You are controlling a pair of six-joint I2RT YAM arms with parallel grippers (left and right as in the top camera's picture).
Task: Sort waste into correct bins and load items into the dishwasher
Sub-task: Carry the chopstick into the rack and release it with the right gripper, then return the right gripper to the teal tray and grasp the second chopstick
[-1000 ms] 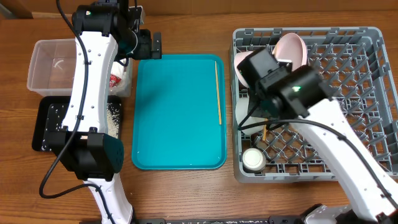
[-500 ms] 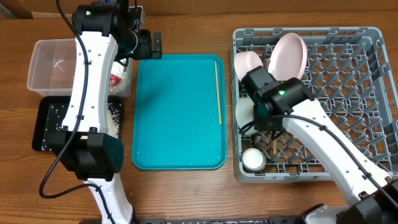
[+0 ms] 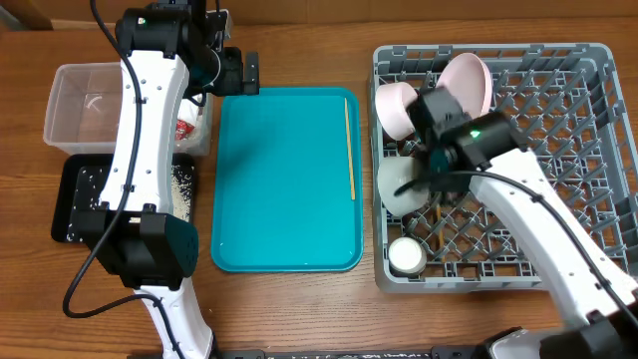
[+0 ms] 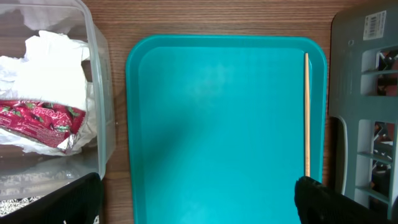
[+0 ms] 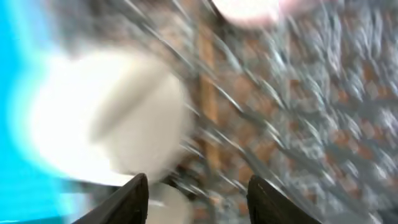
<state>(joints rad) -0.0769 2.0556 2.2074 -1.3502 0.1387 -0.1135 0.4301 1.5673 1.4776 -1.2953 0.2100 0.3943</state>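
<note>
One wooden chopstick (image 3: 350, 145) lies along the right edge of the teal tray (image 3: 284, 199); the left wrist view shows this chopstick (image 4: 306, 112) too. My left gripper (image 4: 199, 205) hangs wide open over the tray's far end, holding nothing. The grey dish rack (image 3: 588, 160) holds a plate (image 3: 471, 80), two bowls (image 3: 395, 105) and a cup (image 3: 406, 256). My right gripper (image 5: 198, 186) is open above the rack's left side, nothing between its fingers. A second chopstick (image 3: 436, 214) rests on the grid below it. That view is blurred.
The clear tub (image 3: 70, 100) at the left holds the red wrapper (image 4: 40, 118) and white napkin (image 4: 56, 56). In front of it sits the black tray (image 3: 75, 194) with rice grains (image 3: 183, 184). The left arm stretches over both bins.
My right gripper has gone from shut to open and shifted over the rack's left side. The chopstick there now lies on the grid. The left arm has not moved.
</note>
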